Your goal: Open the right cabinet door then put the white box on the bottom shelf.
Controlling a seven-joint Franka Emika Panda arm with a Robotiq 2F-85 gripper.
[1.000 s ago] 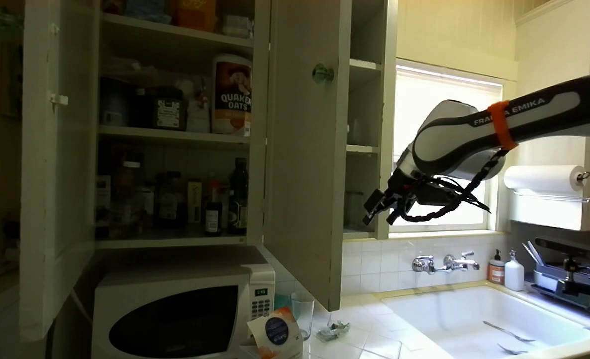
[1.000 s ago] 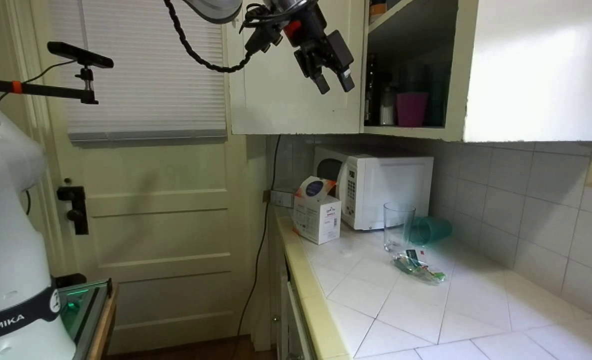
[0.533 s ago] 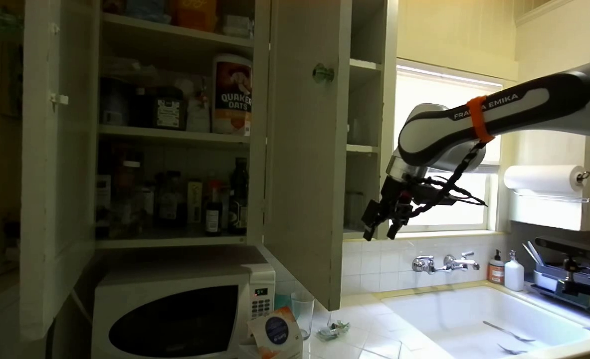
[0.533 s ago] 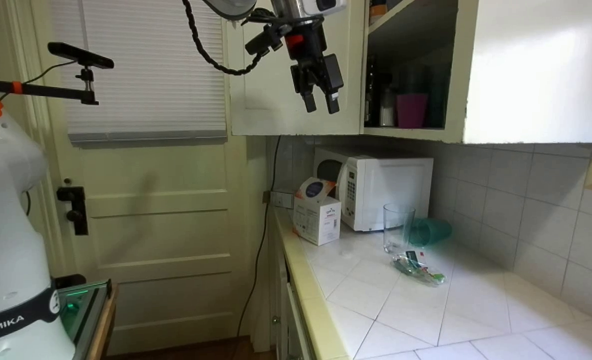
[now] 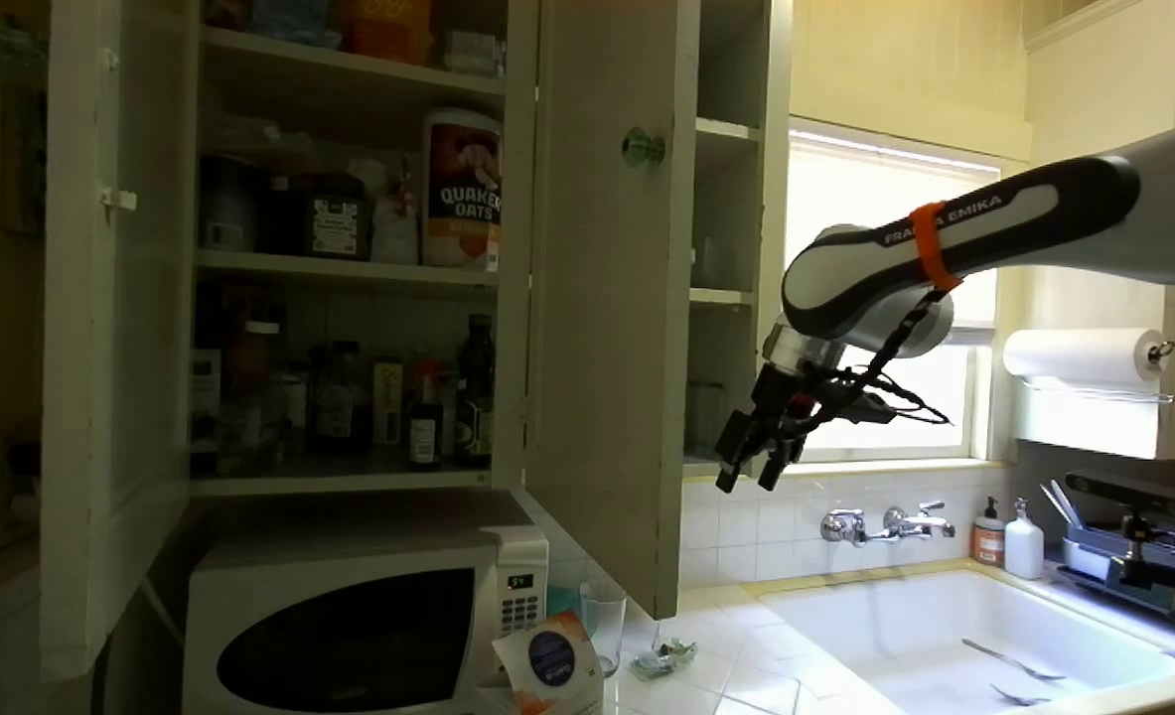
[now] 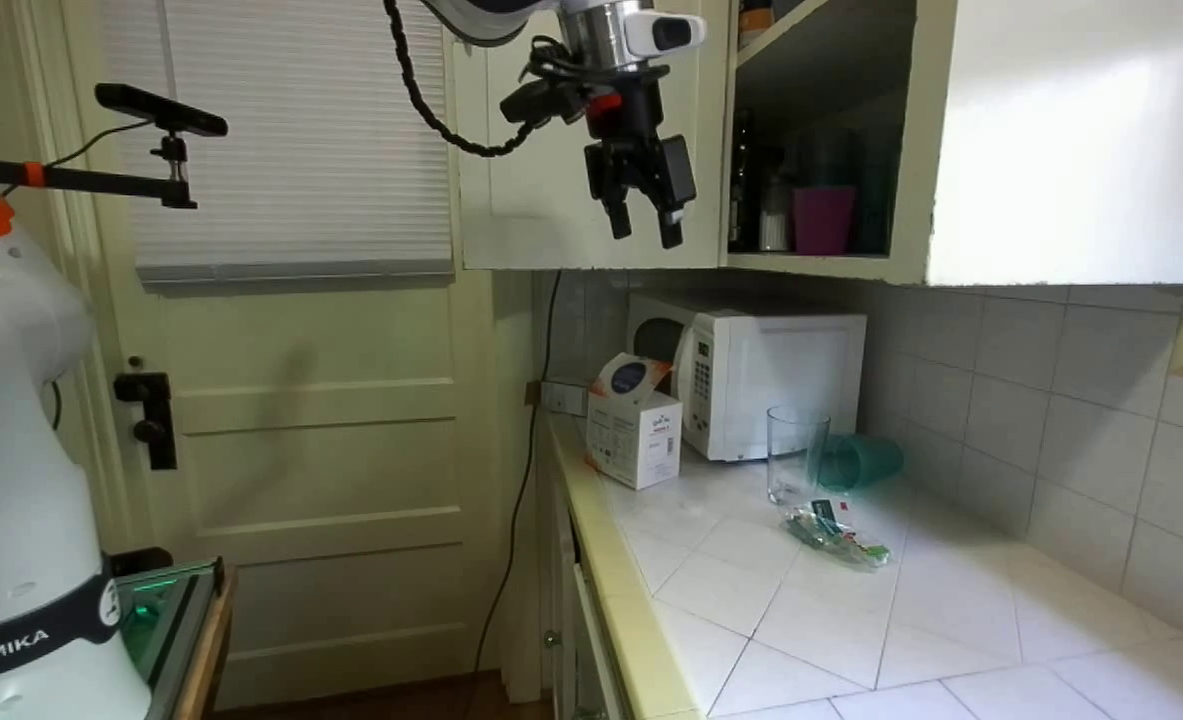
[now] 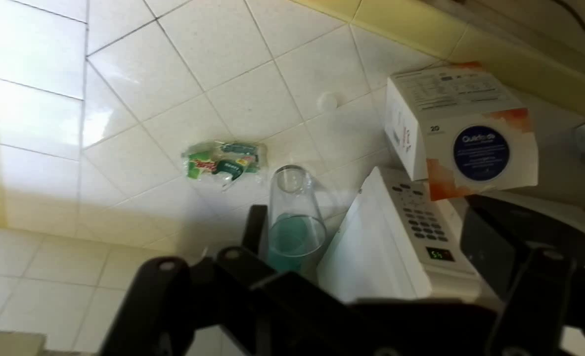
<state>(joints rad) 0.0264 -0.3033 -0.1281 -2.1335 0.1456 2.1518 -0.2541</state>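
In an exterior view the right cabinet door (image 6: 521, 195), a cream painted panel, stands open. The white box (image 6: 634, 440), a printed carton with a tilted flap, sits by the yellow edge of the surface (image 6: 781, 640), near a corner. Above the surface hangs the black tool (image 6: 645, 232), jaws parted, holding nothing. Rightward follow a glossy microwave (image 6: 786, 375), an upright clear glass (image 6: 791, 452) and a crinkled plastic packet (image 6: 836, 535). Only an exterior view shows the smooth purple cup (image 6: 823, 218) on the bottom shelf (image 6: 811, 264).
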